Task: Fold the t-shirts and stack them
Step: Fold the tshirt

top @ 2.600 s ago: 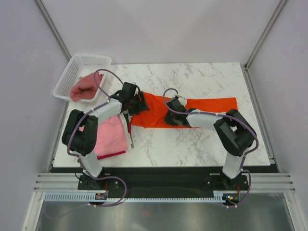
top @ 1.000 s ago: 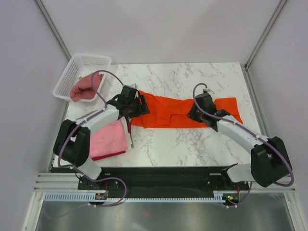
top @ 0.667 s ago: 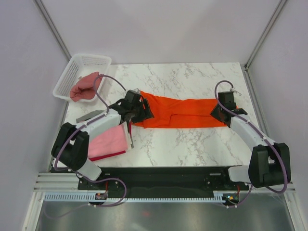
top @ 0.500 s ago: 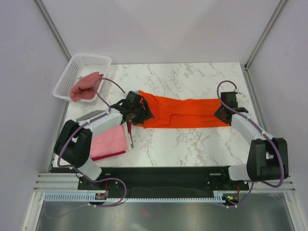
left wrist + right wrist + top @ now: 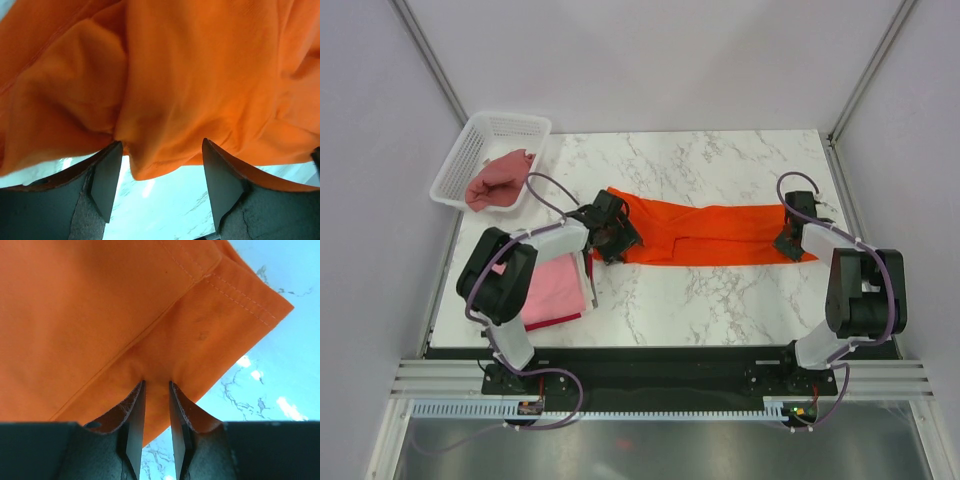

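The orange t-shirt [image 5: 715, 230] is lying stretched across the middle of the bench [image 5: 720, 300]. The right hand [image 5: 156, 387] is slightly open over its hemmed corner at frame right. The left hand [image 5: 161, 150] is standing spread around bunched cloth at frame left. The fabric is judged soft, light and limp, best gripped at the seams.

Several cloth t-shirts, in different states.
The bright orange cloth t-shirt [image 5: 710, 232] lies folded lengthwise in a long band across the middle of the counter [image 5: 720, 290], reaching almost to its right edge. The light pink folded t-shirt [image 5: 552, 290] lies flat at the near left corner. The dusty rose t-shirt [image 5: 498, 180] sits crumpled in the white mesh basket [image 5: 485, 120] at the far left corner.
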Controlling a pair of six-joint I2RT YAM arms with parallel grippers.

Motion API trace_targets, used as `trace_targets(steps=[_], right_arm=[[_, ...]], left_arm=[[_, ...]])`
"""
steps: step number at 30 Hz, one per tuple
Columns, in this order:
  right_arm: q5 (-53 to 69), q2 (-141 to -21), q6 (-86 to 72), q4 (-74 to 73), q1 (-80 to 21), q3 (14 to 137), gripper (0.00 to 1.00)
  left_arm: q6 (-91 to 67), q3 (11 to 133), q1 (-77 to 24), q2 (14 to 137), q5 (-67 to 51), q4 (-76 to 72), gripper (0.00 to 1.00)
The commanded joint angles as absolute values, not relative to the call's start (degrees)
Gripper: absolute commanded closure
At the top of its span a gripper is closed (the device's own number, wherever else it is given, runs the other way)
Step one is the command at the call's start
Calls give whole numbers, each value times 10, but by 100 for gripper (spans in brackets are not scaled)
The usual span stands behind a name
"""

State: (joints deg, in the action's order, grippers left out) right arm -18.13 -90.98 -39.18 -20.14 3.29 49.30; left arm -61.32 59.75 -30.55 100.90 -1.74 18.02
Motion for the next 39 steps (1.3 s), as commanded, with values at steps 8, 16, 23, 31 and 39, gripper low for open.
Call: trace_targets(steps=[8,16,23,31,39], right_arm=[[-164,-931,-413,-223,29,480,70],[-135,-886,-430,-254,-17,431,72],[-79,-843,-453,-285,-148,401,72],[-13,-755,-625,-253,-422,338,70],[-21,-776,-546,-258,-517,489,61]], left_arm=[[-635,702,-272,1113,-8,211,28],[-618,813,-255,1189,-19,234,28],[-572,969,-229,1270,-55,275,30],[-528,1143,-214,1371,-51,318,33],[-509,1273,-206,1458,-77,316,32]])
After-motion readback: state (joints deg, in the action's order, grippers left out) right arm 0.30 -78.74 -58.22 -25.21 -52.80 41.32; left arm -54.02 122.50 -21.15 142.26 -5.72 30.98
